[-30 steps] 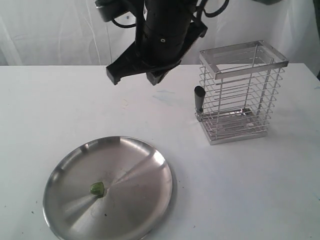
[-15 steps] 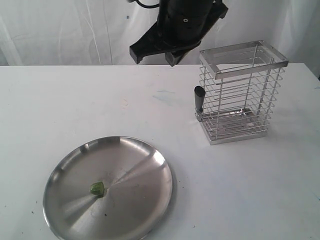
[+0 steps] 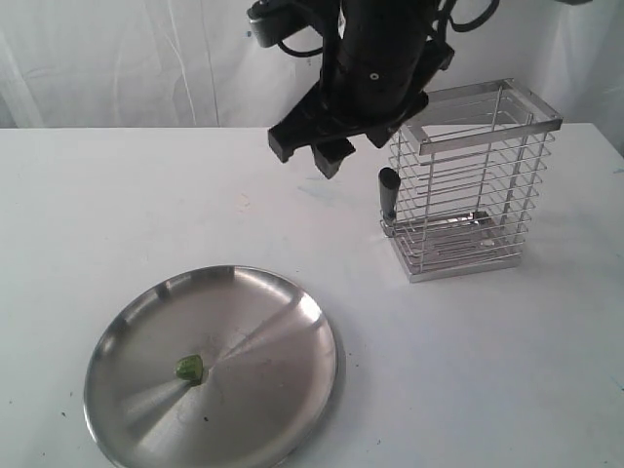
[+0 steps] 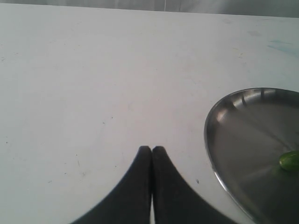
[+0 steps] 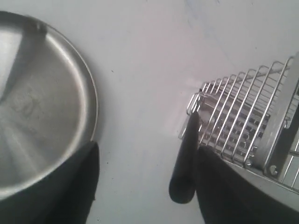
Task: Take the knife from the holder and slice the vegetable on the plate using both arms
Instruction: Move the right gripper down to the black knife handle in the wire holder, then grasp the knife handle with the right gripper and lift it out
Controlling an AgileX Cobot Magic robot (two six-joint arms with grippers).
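The knife's black handle [image 3: 388, 193] sticks up outside the left wall of the wire holder [image 3: 507, 146], with its blade lying low inside. My right gripper [image 3: 310, 151] hangs open above and just left of the handle. In the right wrist view the handle [image 5: 185, 163] lies right beside one finger [image 5: 224, 191] of the open right gripper [image 5: 147, 154], with the holder [image 5: 243, 116] behind it. The steel plate [image 3: 263, 322] holds a small green vegetable [image 3: 189, 368]. My left gripper [image 4: 152, 150] is shut and empty over the bare table, left of the plate [image 4: 243, 126] and vegetable [image 4: 289, 160].
A white tabletop [image 3: 507, 370] carries everything, with a white curtain [image 3: 117, 58] behind it. The plate's rim [image 5: 91, 93] shows beside the right gripper's other finger [image 5: 74, 186]. The left arm is out of the exterior view.
My right arm has swung rightward towards the holder and come lower, so its fingers now hang beside the knife handle. Plate, vegetable, knife and holder have not moved.
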